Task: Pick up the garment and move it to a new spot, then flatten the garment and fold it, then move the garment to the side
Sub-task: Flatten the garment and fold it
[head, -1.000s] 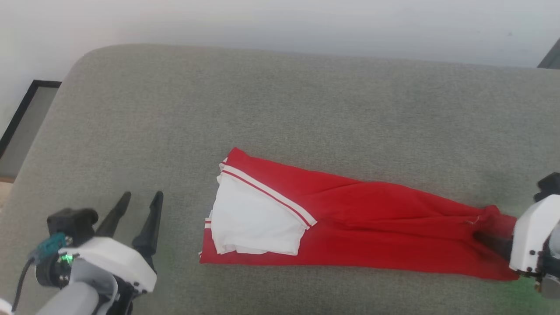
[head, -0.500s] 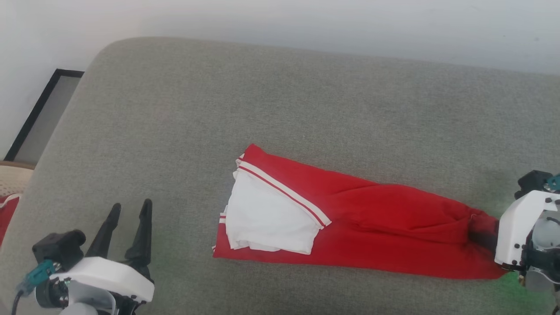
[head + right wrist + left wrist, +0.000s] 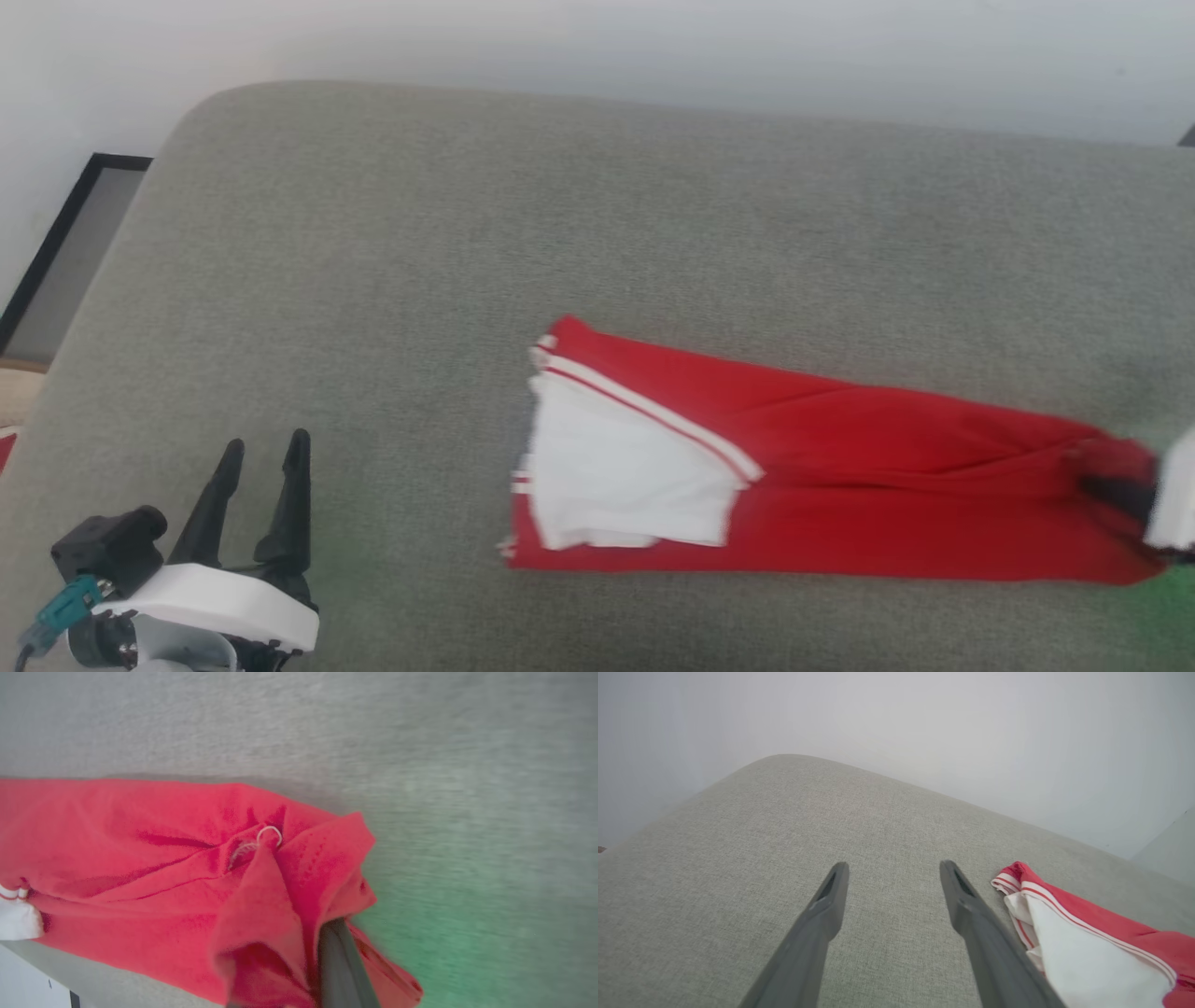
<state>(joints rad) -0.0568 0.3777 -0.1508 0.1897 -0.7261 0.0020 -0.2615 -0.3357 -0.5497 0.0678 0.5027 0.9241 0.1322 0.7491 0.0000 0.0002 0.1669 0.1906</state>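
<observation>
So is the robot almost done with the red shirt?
Partway, it seems. The garment lies folded into a long strip on the grey cushion, white sleeve on top. The right gripper is shut on its red end; the left gripper is open, apart from it. Probably left: a final fold and moving it aside.

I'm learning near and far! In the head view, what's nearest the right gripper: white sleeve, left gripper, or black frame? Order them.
1. White sleeve, left end of the garment.
2. Left gripper, lower left.
3. Black frame, far upper left.
</observation>
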